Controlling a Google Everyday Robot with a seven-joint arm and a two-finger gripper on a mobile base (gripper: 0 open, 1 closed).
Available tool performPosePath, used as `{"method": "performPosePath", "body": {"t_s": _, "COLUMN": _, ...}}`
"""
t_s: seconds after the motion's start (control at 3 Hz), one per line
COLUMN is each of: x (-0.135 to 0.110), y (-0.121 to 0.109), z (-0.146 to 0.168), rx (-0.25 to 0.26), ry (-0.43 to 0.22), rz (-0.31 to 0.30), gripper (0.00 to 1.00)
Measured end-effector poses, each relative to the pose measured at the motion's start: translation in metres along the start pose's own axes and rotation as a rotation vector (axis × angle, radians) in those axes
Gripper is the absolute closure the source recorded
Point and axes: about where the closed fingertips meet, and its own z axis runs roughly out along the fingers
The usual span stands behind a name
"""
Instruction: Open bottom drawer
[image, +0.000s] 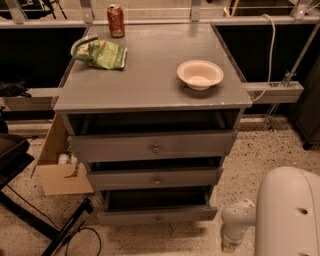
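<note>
1. As you line up the pull, mind the left flank. A cardboard box (60, 172) stands on the floor just beside the cabinet (150, 85), and a black stand leg (65, 232) with a cable (87, 239) lies on the near-left floor.
2. The bottom drawer (130, 216) is the lowest of the three. Its slim front stands partly out, nearer to you than the middle drawer (125, 180) above it.
3. Aim for the small knob (159, 219) at the centre of that front. Draw it straight toward the near side and keep it level, so the tray is less likely to bind. The floor in front looks open enough for the travel.
4. The gripper (234, 235) hangs low at the near right, just beside the drawer's right corner and apart from it, not on the knob. You cannot tell whether it is spread or pressed together. It must go left to the knob, clear of that corner.
5. The white arm (287, 215) fills the near-right corner, so there is little room to swing there.
</note>
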Motion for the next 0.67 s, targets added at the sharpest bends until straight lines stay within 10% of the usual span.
{"method": "performPosePath", "body": {"t_s": 0.33, "x": 0.002, "y": 0.008, "z": 0.002, "rx": -0.023, "ry": 0.006, "rz": 0.003, "gripper": 0.6}}
{"method": "performPosePath", "body": {"t_s": 0.67, "x": -0.055, "y": -0.03, "z": -0.021, "rx": 0.112, "ry": -0.024, "rz": -0.12, "gripper": 0.29}}
